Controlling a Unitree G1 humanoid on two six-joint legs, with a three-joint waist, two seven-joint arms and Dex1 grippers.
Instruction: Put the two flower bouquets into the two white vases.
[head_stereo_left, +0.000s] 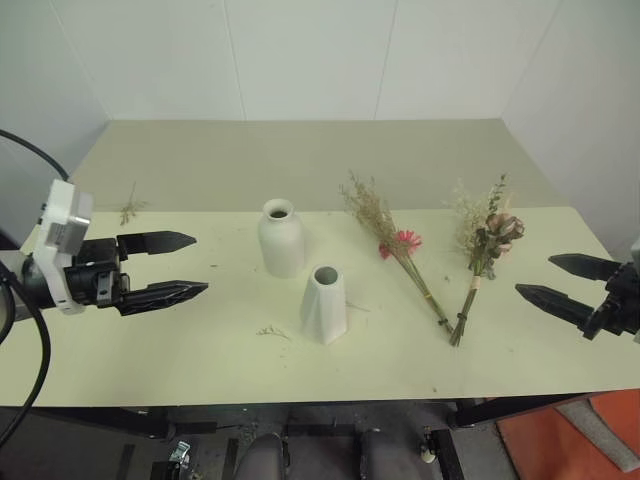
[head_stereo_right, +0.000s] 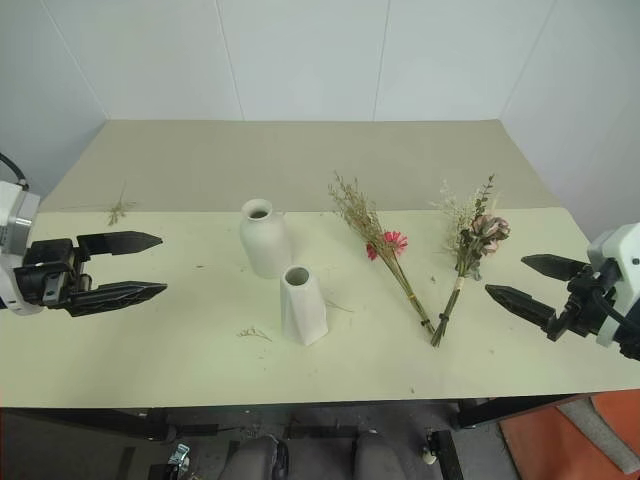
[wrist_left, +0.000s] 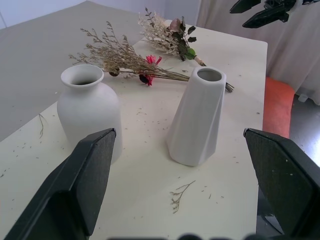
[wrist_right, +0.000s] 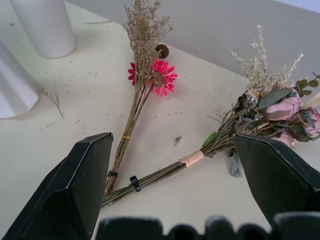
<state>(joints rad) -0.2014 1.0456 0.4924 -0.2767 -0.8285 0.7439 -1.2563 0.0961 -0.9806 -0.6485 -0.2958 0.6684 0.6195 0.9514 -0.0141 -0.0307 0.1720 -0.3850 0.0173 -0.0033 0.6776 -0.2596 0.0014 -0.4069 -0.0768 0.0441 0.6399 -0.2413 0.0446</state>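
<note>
Looking from the head, we are seeing both bouquets (head_stereo_left: 478, 262) lying flat near our right gripper (head_stereo_left: 560, 280), spread empty. Looking from its wrist, their stems (wrist_right: 150, 177) are pointing toward us.

Left end effector (head_stereo_left: 182, 266): black pointed fingers, white boxy wrist housing, black cable looping behind. Right end effector (head_stereo_right: 520, 282): same black fingers, white housing.

Bare test room or lab, plain white panel walls (head_stereo_left: 300, 50), pale green worktable (head_stereo_left: 200, 350), orange floor mat (head_stereo_left: 570, 440)
</note>
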